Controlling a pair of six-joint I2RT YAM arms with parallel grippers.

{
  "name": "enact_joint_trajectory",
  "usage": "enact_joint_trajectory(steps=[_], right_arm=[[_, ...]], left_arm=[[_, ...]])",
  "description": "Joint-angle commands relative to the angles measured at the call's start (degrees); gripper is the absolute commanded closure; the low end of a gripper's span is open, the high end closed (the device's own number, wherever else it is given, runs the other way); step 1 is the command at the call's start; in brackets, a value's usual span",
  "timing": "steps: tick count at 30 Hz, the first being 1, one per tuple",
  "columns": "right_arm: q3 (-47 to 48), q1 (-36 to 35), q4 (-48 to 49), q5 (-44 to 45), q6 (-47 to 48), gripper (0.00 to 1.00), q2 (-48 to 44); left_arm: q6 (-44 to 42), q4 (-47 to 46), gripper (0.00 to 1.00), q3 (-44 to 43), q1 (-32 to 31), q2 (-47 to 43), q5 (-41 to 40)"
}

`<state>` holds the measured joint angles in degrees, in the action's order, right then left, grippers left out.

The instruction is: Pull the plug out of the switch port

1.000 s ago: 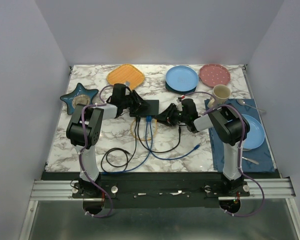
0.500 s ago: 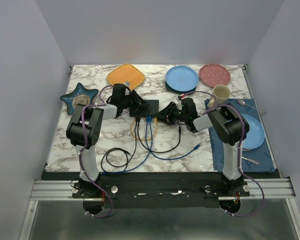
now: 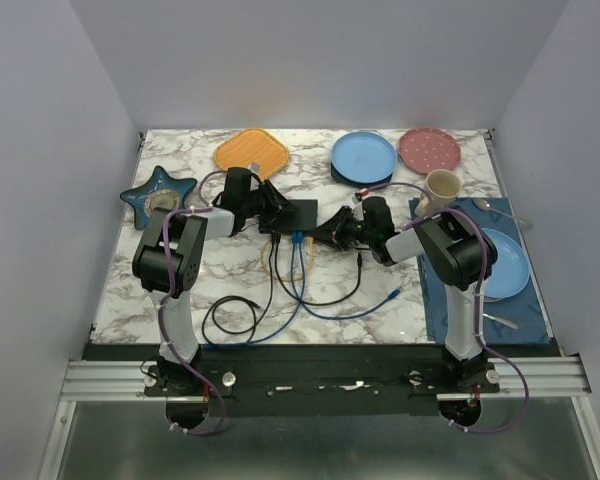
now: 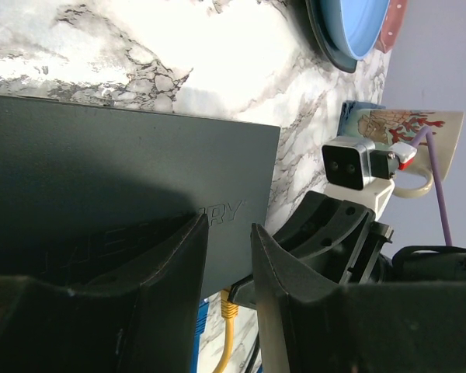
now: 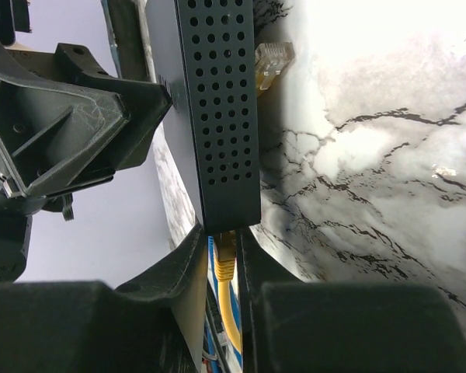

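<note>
The flat black switch (image 3: pixel 300 214) lies mid-table, with cables leaving its near edge. My left gripper (image 3: pixel 274 213) rests its tips on the switch top (image 4: pixel 101 179); its jaws stand a narrow gap apart with nothing between them (image 4: pixel 229 249). My right gripper (image 3: pixel 316 237) reaches in from the right. In the right wrist view its fingers (image 5: pixel 221 252) close around the yellow plug (image 5: pixel 225 260), which sits in a port at the end of the switch's perforated side (image 5: pixel 217 116). The yellow plug also shows in the left wrist view (image 4: pixel 229 311). A blue cable runs beside it.
Black cable loop (image 3: pixel 230 315) and blue cable (image 3: pixel 350 310) trail toward the front. A loose clear plug (image 5: pixel 272 56) lies by the switch. Orange plate (image 3: pixel 251 152), blue plate (image 3: pixel 363 156), pink plate (image 3: pixel 428 149), mug (image 3: pixel 441 188), star dish (image 3: pixel 158 192), dark blue mat (image 3: pixel 460 300) with plate.
My right gripper has edged slightly left toward the switch's near edge. The left arm and the switch have not moved.
</note>
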<state>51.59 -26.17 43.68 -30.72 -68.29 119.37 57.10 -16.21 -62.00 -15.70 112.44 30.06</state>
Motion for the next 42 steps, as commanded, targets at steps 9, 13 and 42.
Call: enact_joint_trajectory(steps=[9, 13, 42], right_arm=[[1.8, 0.0, -6.8, -0.1, 7.8, 0.99, 1.3], [2.2, 0.0, -12.4, 0.9, 14.4, 0.99, -1.4], [0.8, -0.2, -21.6, -1.4, 20.7, 0.99, -4.7]], left_arm=[[2.3, 1.5, 0.55, 3.8, -0.2, -0.5, 2.9], [2.9, 0.5, 0.55, 6.9, -1.1, -4.3, 2.8], [6.9, -1.4, 0.55, 5.3, -4.1, 0.5, -1.0]])
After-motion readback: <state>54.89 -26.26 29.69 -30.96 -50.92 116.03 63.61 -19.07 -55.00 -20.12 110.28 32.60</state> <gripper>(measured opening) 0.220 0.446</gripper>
